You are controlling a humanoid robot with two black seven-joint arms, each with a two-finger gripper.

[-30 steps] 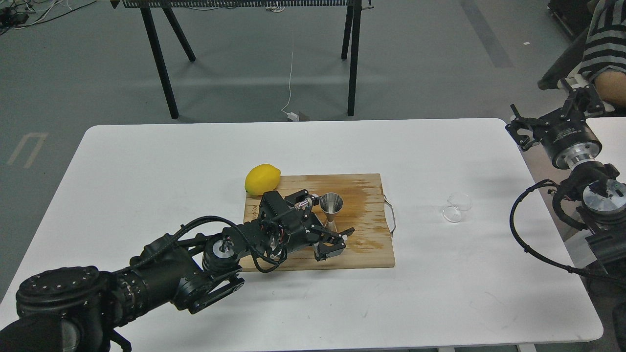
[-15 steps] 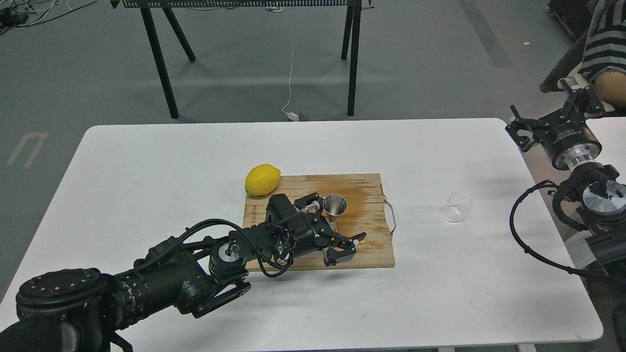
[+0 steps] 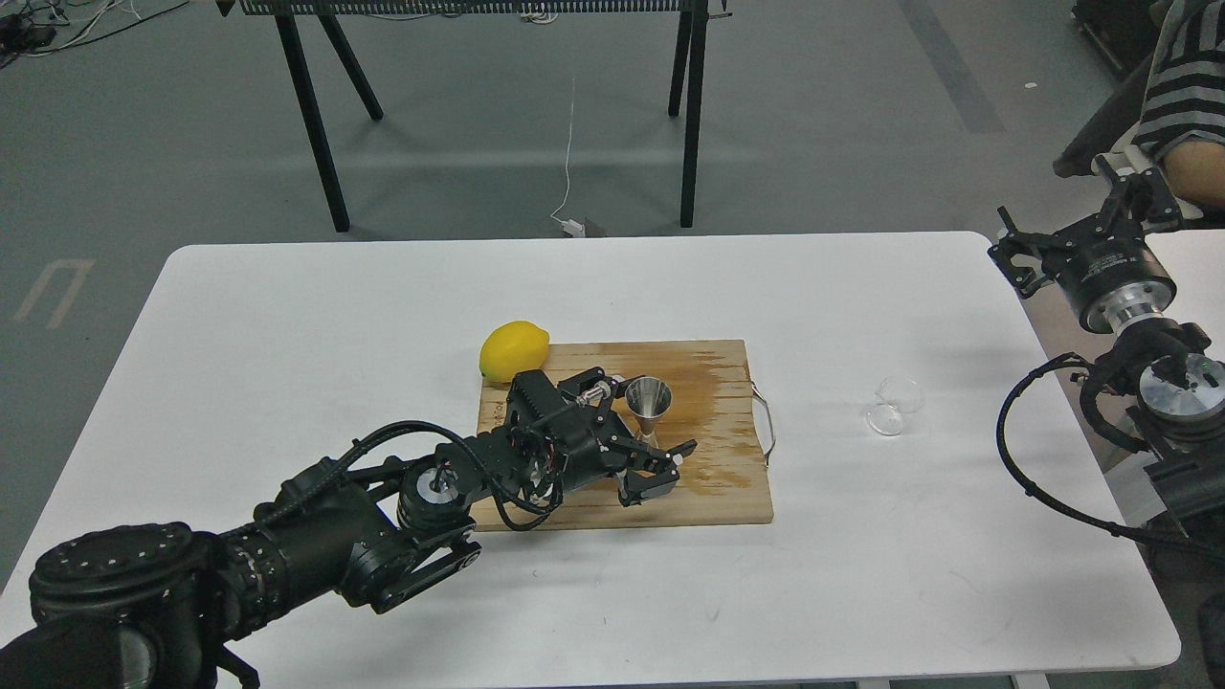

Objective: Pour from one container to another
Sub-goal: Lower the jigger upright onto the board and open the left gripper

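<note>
a grey floor with black trestle legs fills the top of the frame; below it a white table (image 3: 287, 316) spans the middle. a wooden board (image 3: 727, 383) lies at centre, a lemon (image 3: 514, 350) at its upper left corner. the jigger (image 3: 648, 407) stands upright on the board, between the parted fingers of the left gripper (image 3: 639, 421), contact unclear. the glass cup (image 3: 895, 406) sits on the table at centre right, faint and hard to read. the right gripper (image 3: 1022, 258), at the right edge, is open.
</note>
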